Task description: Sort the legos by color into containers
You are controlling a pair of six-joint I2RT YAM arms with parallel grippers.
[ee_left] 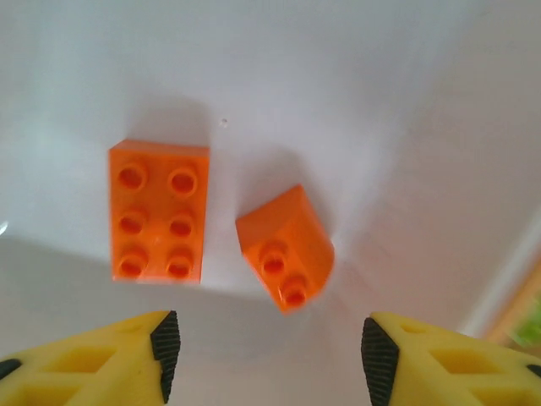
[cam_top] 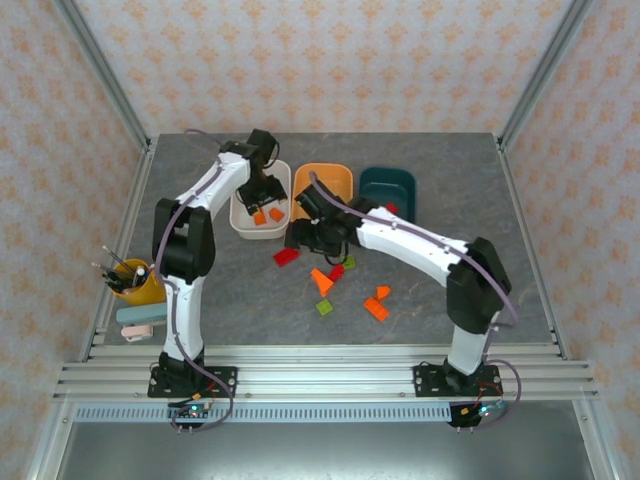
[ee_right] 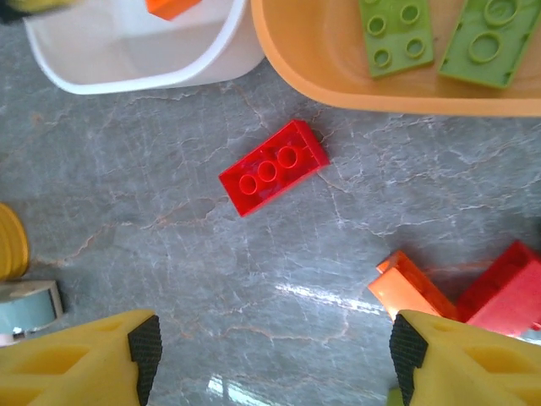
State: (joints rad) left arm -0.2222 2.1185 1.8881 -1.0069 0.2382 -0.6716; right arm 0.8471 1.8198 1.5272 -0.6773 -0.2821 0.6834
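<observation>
Top view: grey stone-look table (cam_top: 250, 300), boxed in by patterned walls (cam_top: 330, 60), with aluminium rails (cam_top: 320, 365) at the near edge. White tub (cam_top: 250, 230), orange tub (cam_top: 335, 178) and teal tub (cam_top: 398, 185) are lined up side by side at mid-table. Left gripper (cam_top: 263, 192) is held over the white tub, hiding part of it; two orange bricks (cam_top: 268, 215) are seen inside. Right gripper (cam_top: 303, 238) is hung just in front of the tubs, near a red brick (cam_top: 286, 256). Loose bricks (cam_top: 322, 282) in orange, red and green are scattered on the table under the right arm. Yellow cup (cam_top: 140, 288) with pens is parked at the left edge. Left wrist: fingers (ee_left: 165, 342) are spread, with nothing between; the orange bricks lie apart on the white floor, one six-stud, one sloped. Right wrist: fingers (ee_right: 144, 342) are spread and empty; the red brick lies on bare table ahead, near both tub rims. Two green plates (ee_right: 395, 34) are seen in the orange tub, cut off at the top. An orange and a red brick at lower right are partly hidden by a finger.
</observation>
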